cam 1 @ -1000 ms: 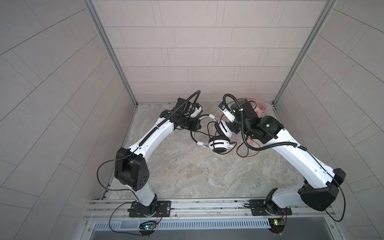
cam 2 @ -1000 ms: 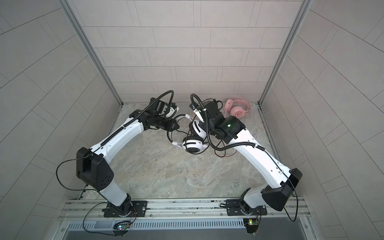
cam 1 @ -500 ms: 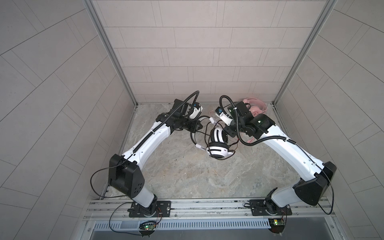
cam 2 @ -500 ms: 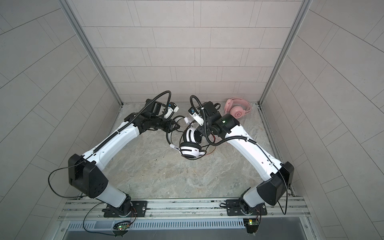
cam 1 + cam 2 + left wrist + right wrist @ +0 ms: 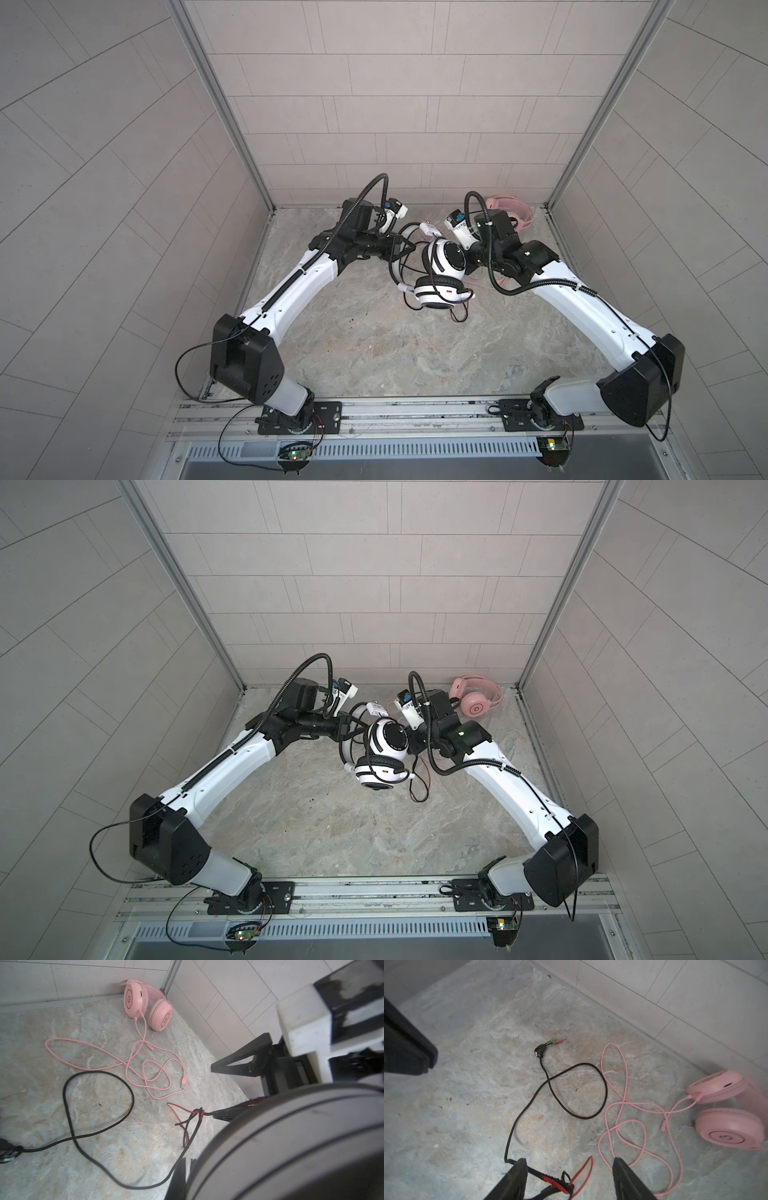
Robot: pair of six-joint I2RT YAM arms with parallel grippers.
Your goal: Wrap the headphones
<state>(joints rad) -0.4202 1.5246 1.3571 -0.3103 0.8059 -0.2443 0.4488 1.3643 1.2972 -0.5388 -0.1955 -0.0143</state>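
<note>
Left gripper [image 5: 406, 249]: jaws closed on black headband of white plastic over-ear headset [image 5: 442, 262], mid-table, cups just right of it. Right gripper [image 5: 569, 1160]: jaws wide, holding nothing, just right of same headset; black-and-red braided cord [image 5: 550, 1180] passes between fingers, loops over stone tabletop [image 5: 374, 353]. Far right corner: pink over-ear headset [image 5: 476, 700], thin pink cord [image 5: 145, 1059] trailing loose nearward. Count: two headsets, two cords, two grippers.

Two headsets, cords loose
White-and-black headset [image 5: 442, 262] over the table [image 5: 395, 353] middle, black cord [image 5: 549, 1080] looped; pink headset [image 5: 476, 706] in far corner, pink cord [image 5: 184, 1081] sprawled.
</note>
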